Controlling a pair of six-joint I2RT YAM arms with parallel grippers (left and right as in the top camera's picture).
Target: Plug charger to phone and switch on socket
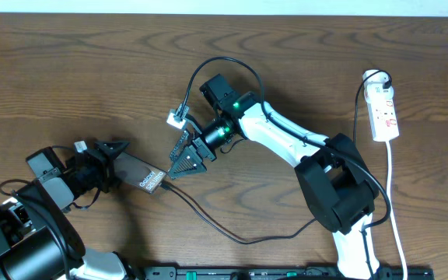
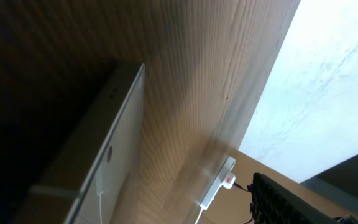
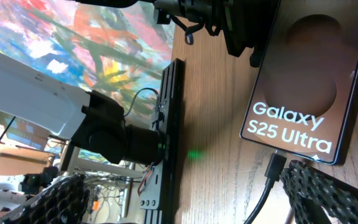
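a robotics lab: wooden table (image 1: 68, 70), black mounting rail (image 3: 169, 124), loose wiring (image 3: 107, 182) and equipment beyond the edge.

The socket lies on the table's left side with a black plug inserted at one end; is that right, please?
Not quite: the overhead view shows the socket on the right side of the table, not the left. The black plug is indeed inserted at one end.

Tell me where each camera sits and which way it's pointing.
Overhead: above the table, facing straight down; shows left claw on the phone, right claw, charger, socket.
Left wrist: low beside the phone, looking across the table toward the socket; own claw not clearly visible.
Right wrist: low, facing the phone's labelled end and charger plug; own fingers at the bottom.
Shared: both wrist views show the phone.
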